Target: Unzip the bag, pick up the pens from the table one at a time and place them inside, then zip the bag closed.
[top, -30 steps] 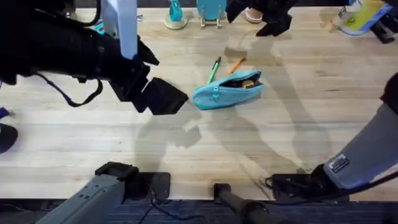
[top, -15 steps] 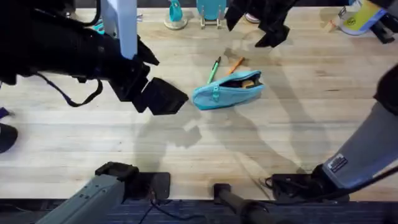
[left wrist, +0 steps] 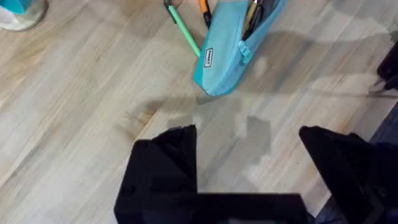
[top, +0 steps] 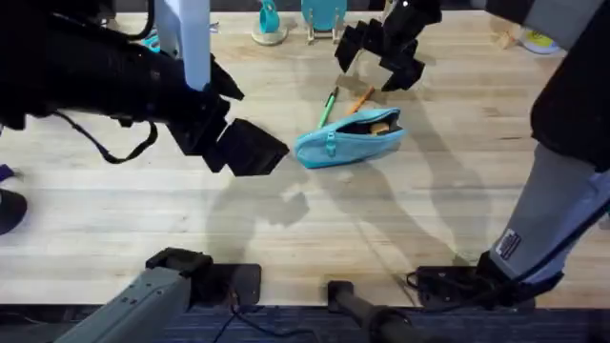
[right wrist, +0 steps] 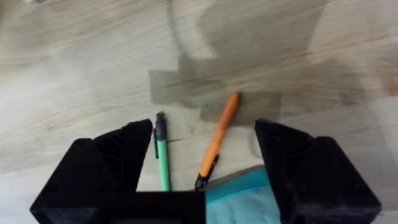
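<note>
Above pens (right wrist: pixel 186 152) — right gripper (right wrist: pixel 205 162) spread wide; bag (top: pixel 348 137) unzipped.

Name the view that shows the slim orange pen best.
Right wrist: the slim orange pen lies large between the right gripper's open fingers, almost fully visible. Overhead shows it tiny beside the light blue fabric pouch; left wrist catches a sliver.

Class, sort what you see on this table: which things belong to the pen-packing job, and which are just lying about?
Job:
bag, unzipped
green pen
orange pen
right gripper, open, above the pens
left gripper, open, beside the bag

Lying about:
teal stand at the far edge
yellow container at the far right corner
</note>
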